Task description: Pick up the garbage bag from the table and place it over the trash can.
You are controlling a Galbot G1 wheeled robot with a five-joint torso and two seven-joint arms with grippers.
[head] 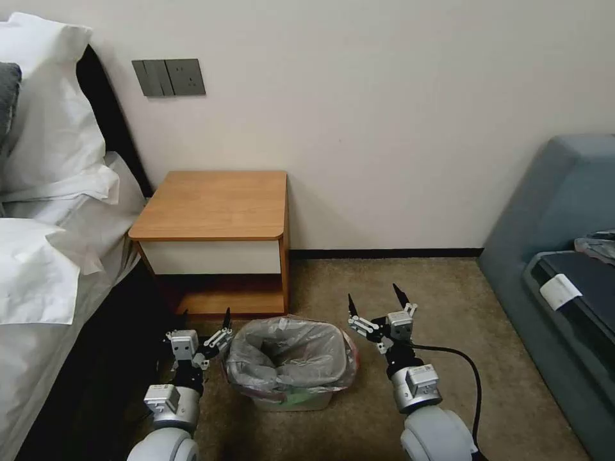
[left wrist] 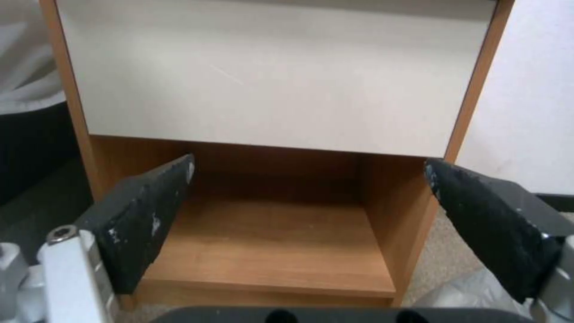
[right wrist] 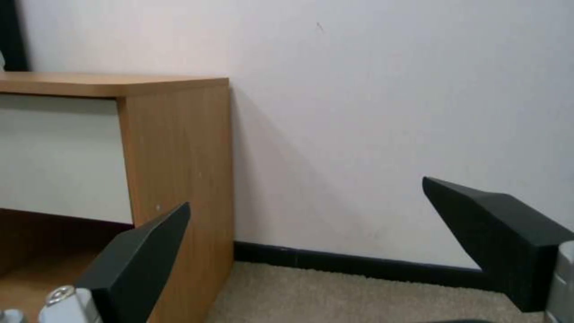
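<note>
Hovering low at the can's (head: 291,402) 9 o'clock, left claw (head: 204,328) spread wide and holding nothing, clear of the rim. Lying draped over the can at centre, bag (head: 288,352), off the surface (head: 214,203) at 12 o'clock. Flanking at 3 o'clock, right claw (head: 378,304) likewise open and empty.

Even, soft indoor light; the table (right wrist: 173,148) casts a faint shadow on the wall (right wrist: 389,112); wrist views slightly blurred.
</note>
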